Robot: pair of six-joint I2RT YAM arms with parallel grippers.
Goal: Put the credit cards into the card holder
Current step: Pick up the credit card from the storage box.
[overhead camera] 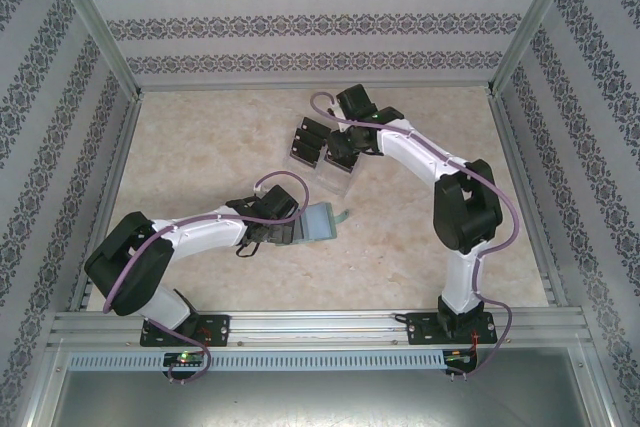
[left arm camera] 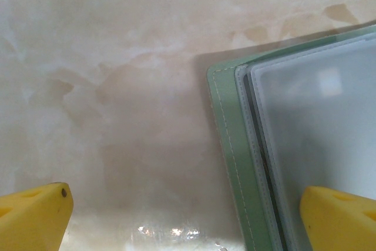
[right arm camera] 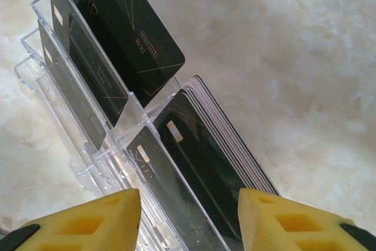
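Note:
The card holder [overhead camera: 322, 219], a grey-green wallet, lies open on the table with clear sleeves showing. My left gripper [overhead camera: 297, 229] is at its left edge and stands open. In the left wrist view the stitched edge of the card holder [left arm camera: 234, 163] lies between the fingers, one fingertip [left arm camera: 338, 216] over the sleeves and the other over bare table. The credit cards [right arm camera: 217, 145] are black and stand in a stack in a clear tray [right arm camera: 76, 145]. My right gripper [right arm camera: 188, 216] is open, its yellow fingers on either side of that stack. More credit cards [right arm camera: 129, 33] stand in the slots behind.
The clear tray [overhead camera: 335, 177] stands at the middle back of the marble-patterned table. Patterned walls with metal posts enclose the table on three sides. A metal rail runs along the near edge, by the arm bases.

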